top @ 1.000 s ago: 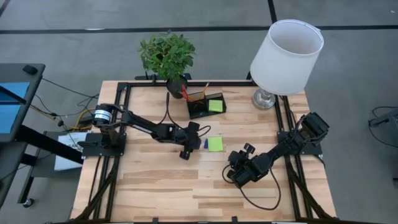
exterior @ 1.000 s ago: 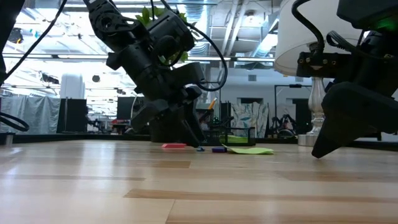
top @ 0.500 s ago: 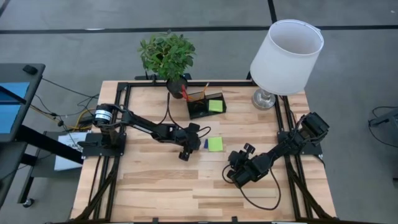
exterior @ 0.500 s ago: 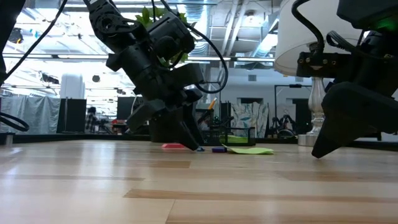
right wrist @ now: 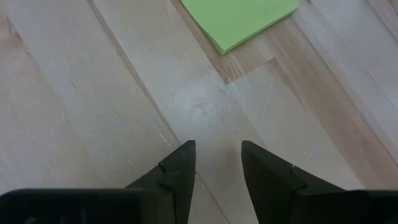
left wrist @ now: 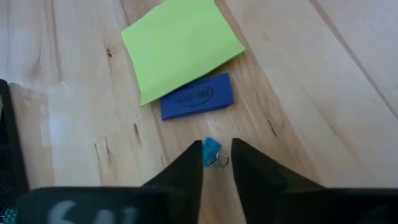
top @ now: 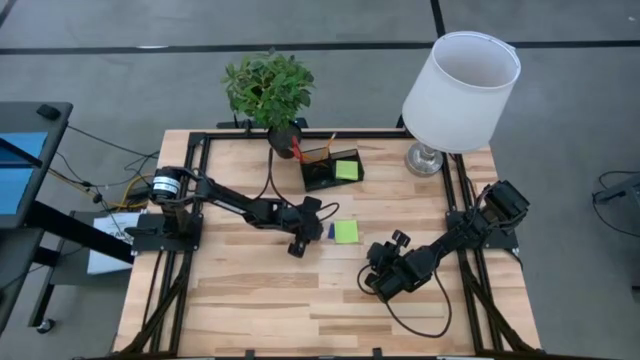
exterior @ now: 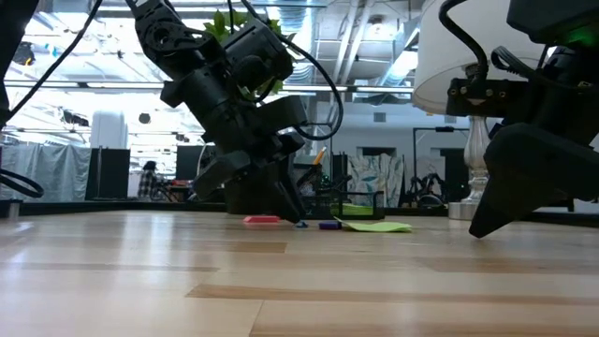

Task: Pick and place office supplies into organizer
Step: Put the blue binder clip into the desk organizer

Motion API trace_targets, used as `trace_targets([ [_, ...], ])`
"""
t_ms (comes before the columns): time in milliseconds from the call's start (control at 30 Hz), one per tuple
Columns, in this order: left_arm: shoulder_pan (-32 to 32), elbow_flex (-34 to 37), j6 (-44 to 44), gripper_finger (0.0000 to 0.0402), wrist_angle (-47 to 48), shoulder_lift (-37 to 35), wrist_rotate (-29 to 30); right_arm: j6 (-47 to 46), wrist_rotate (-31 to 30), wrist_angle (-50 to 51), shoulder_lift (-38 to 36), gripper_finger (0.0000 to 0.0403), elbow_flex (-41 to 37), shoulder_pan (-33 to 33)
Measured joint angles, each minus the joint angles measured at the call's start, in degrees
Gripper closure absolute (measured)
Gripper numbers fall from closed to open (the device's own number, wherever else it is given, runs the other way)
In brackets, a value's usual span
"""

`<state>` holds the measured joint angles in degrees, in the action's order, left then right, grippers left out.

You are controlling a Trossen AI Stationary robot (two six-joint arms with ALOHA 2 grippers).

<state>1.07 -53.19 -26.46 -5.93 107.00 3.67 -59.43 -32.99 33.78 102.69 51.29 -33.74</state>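
Blue clip (left wrist: 212, 151) on table (top: 250, 300) between slightly parted fingers of left gripper (left wrist: 217, 163); blue eraser (left wrist: 197, 97), green sticky pad (left wrist: 181, 43) just beyond. Right gripper (right wrist: 218, 163) spread, empty. Organizer (top: 332, 167) beside plant (top: 268, 88), lamp (top: 460, 90).

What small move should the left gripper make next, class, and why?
Probably close the fingers. In the left wrist view the left gripper is down at the table with a small blue clip sitting in the narrow gap between its fingertips, not yet pinched. The right gripper waits open over bare wood.
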Motion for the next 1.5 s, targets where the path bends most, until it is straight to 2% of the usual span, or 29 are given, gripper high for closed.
trace_targets([
  [200,-0.8,0.0,0.6,0.0395,-0.1,0.0,-0.2,0.0,0.0,0.0,0.0,0.0276,0.0,0.0],
  [533,-0.7,0.0,0.7,0.0401,0.0,0.0,4.7,0.0,0.0,0.0,0.0,0.0276,0.0,0.0],
  [667,0.1,0.0,0.5,0.0401,0.8,-0.1,11.2,0.0,0.0,0.0,0.0,0.0276,0.0,0.0],
  [900,0.9,0.0,-0.8,0.0401,-0.3,-0.1,27.1,0.0,0.0,0.0,0.0,0.0276,0.0,0.0],
  [1100,0.6,0.0,-6.0,0.0401,-4.4,-0.1,42.7,0.0,0.0,0.0,0.0,0.0276,0.0,0.0],
  [1200,-0.2,0.0,-8.4,0.0401,-6.8,-0.1,45.2,0.0,0.0,0.0,0.0,0.0276,0.0,0.0],
  [1500,-4.6,0.0,-9.3,0.0401,-7.0,-0.2,43.9,0.0,0.0,0.0,0.0,0.0276,0.0,0.0],
])
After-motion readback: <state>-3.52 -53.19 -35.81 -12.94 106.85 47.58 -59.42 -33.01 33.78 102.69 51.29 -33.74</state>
